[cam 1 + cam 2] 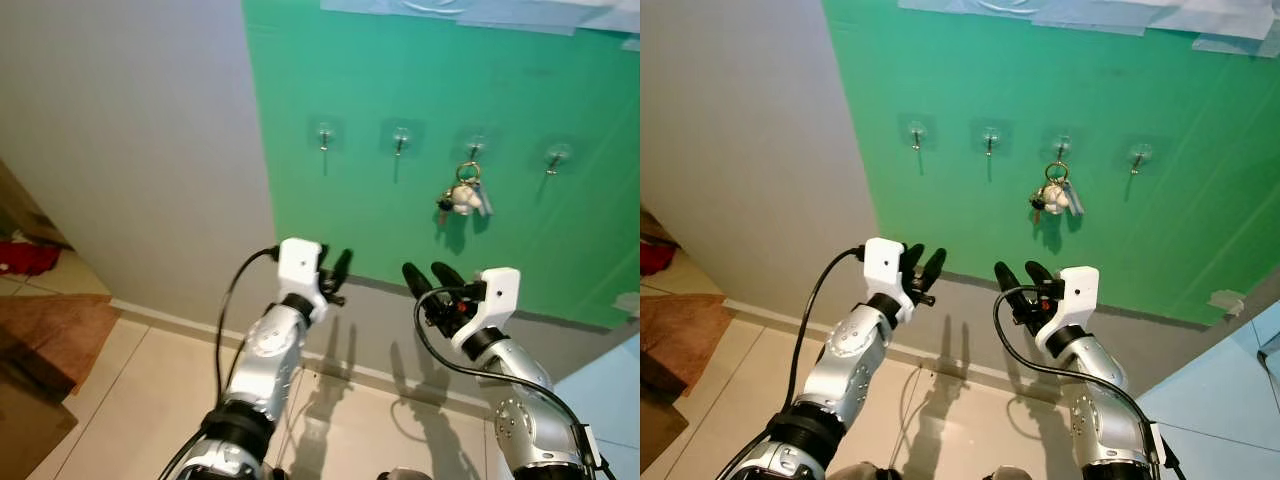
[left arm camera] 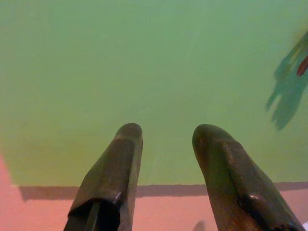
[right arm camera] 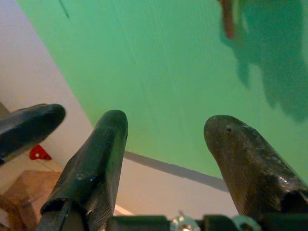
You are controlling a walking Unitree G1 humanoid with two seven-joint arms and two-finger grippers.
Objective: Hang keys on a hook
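Keys hung on third hook of four on green panel, at 12 o'clock from right gripper. Right gripper open, empty. Left gripper at its 9 o'clock, open, empty. Right wrist view added red object on floor.

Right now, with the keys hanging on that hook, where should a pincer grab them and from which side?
Probably the dangling cluster of the keys below the ring, approached from below and head-on from the room side. The ring sits over the third hook, so the bunch must lift up and off. The right pincer is open and nearest.
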